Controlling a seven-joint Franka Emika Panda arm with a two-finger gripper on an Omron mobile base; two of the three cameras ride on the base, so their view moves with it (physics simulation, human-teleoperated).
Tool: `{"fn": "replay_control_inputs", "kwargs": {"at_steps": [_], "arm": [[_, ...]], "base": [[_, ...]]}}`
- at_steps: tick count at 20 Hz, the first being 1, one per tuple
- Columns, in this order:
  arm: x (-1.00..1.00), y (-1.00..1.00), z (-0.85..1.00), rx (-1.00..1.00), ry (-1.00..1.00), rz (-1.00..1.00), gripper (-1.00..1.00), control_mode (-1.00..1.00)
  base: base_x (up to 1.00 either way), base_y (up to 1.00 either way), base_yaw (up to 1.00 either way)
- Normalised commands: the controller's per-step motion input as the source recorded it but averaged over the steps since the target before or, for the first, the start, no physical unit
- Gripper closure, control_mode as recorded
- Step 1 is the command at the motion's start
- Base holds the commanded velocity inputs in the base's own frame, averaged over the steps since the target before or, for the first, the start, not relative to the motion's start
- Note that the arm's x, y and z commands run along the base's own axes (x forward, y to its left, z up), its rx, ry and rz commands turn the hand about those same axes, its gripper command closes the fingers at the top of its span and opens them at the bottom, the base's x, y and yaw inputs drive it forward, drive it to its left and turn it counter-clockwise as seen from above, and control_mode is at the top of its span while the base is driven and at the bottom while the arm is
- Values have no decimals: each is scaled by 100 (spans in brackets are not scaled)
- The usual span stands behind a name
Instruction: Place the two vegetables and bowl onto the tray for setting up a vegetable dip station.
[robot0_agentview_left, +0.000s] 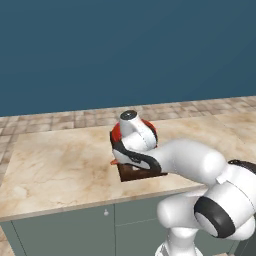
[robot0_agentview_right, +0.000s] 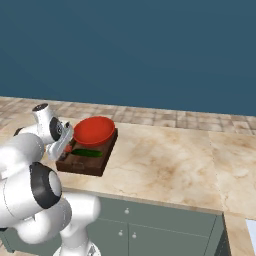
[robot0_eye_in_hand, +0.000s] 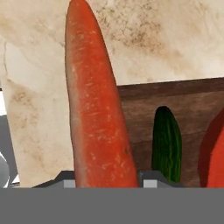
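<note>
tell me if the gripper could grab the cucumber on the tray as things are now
Probably not yet. The gripper is shut on the carrot, so its jaws are taken. The cucumber lies uncovered on the tray beside the bowl, so it looks reachable once the carrot is set down.

your arm (robot0_agentview_left: 200, 165) is glossy white with rounded, bulbous links. black bands ring its joints. its wrist cap (robot0_agentview_left: 128, 115) is dark.

No readable text, label, brand, number or sign appears on anything.
</note>
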Motion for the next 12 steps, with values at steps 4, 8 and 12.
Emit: {"fn": "replay_control_inputs", "kwargs": {"at_steps": [4, 8, 12], "arm": [[-11, -71, -14, 4, -6, -6, 100, -100], [2, -55, -9, 5, -7, -1, 100, -100], [12, -36, -13, 1, -6, 0, 100, -100]], "base": [[0, 0, 0], [0, 0, 0], [0, 0, 0]]}}
